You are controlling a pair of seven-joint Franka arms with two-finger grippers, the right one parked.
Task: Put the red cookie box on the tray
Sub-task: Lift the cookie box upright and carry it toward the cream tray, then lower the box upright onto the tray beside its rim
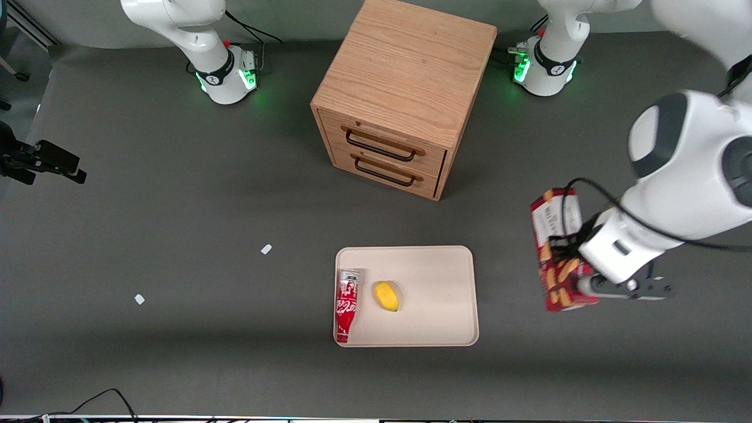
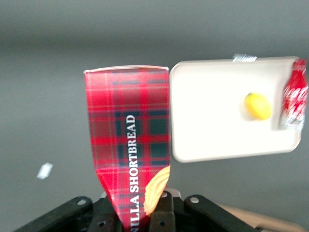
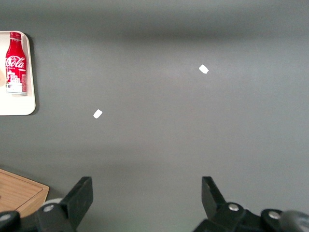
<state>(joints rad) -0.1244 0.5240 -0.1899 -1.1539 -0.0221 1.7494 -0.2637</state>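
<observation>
On the table, you've got the wooden drawer cabinet (image 1: 405,94) biggest, then the tray (image 1: 446,294) nearer the front camera, holding a soda bottle (image 1: 346,305) and a small yellow fruit (image 1: 386,296). Your gripper (image 1: 567,264) is clamped on the red cookie box (image 1: 555,247), lifted beside the tray toward the working arm's end. Careful: drop it too far in and it'll knock the fruit.
</observation>
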